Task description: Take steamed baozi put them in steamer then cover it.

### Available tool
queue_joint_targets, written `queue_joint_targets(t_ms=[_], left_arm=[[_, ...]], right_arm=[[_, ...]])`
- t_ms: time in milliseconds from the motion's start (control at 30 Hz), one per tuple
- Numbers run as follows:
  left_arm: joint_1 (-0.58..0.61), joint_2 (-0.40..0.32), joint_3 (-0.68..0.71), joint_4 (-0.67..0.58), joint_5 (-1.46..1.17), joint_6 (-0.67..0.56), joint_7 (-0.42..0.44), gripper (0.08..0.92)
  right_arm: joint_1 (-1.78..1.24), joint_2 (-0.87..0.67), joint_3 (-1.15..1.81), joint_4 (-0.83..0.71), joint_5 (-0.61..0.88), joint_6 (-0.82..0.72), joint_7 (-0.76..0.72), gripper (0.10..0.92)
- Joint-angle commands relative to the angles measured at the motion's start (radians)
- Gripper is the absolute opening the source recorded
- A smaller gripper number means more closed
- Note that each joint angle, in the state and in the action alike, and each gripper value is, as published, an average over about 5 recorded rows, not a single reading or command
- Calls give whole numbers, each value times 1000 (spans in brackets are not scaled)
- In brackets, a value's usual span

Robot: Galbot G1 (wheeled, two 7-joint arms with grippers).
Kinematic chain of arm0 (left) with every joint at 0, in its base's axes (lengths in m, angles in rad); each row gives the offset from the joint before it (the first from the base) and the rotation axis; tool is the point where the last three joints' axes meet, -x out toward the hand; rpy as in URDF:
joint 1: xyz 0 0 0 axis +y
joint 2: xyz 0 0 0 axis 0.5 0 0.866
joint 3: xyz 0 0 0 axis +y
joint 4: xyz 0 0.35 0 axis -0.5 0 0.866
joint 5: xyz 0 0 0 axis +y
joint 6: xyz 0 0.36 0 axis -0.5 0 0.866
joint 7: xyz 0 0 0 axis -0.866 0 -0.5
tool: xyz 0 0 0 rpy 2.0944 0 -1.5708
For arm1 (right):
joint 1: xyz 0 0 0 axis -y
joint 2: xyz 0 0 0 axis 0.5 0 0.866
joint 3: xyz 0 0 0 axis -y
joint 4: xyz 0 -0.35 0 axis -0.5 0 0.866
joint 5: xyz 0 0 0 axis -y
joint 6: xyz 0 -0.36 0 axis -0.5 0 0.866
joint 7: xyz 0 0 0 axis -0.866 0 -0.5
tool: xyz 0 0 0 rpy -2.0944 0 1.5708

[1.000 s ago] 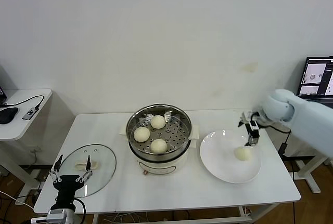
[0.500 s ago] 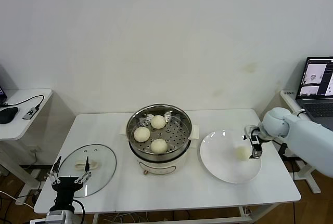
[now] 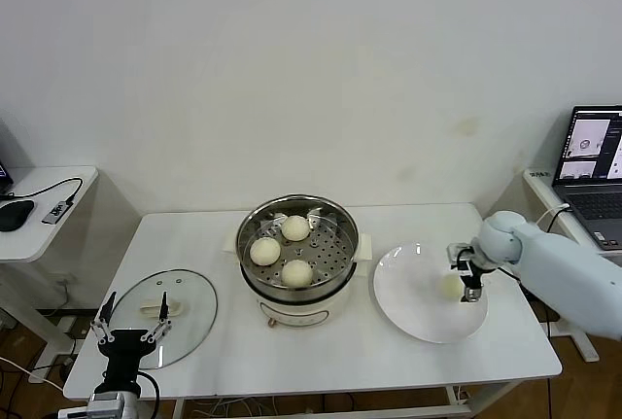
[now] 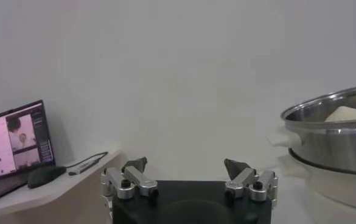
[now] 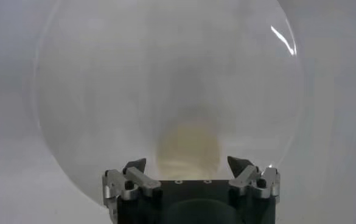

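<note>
While left gripper (image 3: 133, 327) idles wide-jawed, right gripper (image 5: 188, 167) straddles plate's (image 3: 413, 317) baozi (image 5: 188, 149) — jaws apart.

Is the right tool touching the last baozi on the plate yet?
Cannot tell. In the right wrist view the right tool straddles the baozi, fingers open either side, but no view plainly shows contact or a gap.

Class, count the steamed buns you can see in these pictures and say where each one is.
4: three buns in the steamer; one on the white plate at the right gripper.
</note>
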Motion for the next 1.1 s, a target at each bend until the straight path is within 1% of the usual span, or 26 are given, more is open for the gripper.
queue_joint_targets(t_ms=[33,267,500,667,800,967,1100], left_arm=[[-2,-2,1,2,0,1,1,823],[-1,-2,0,2,0,1,2,823],[-1,1,-3,0,0,2,1,823],[-3,5,-3,-3,0,5,2,823],[-7,5,2,-6,0,7,2,823],[-15,5,13,-6,-1,7,4,823],[-20,6,20,-6,0,6,3,823]], right_arm=[[-22,23,16,-33,-26,-6,-1,751],[-26,20,27,-29,-23,-11,-10,648],[62,-21,-20,49,40,-38,-30,603],[232,-61,-105,155,176,-104,-36,587],[440,-62,-244,225,303,-151,-33,585],[694,1,-413,281,471,-233,4,589],[812,74,-496,322,606,-299,50,593]])
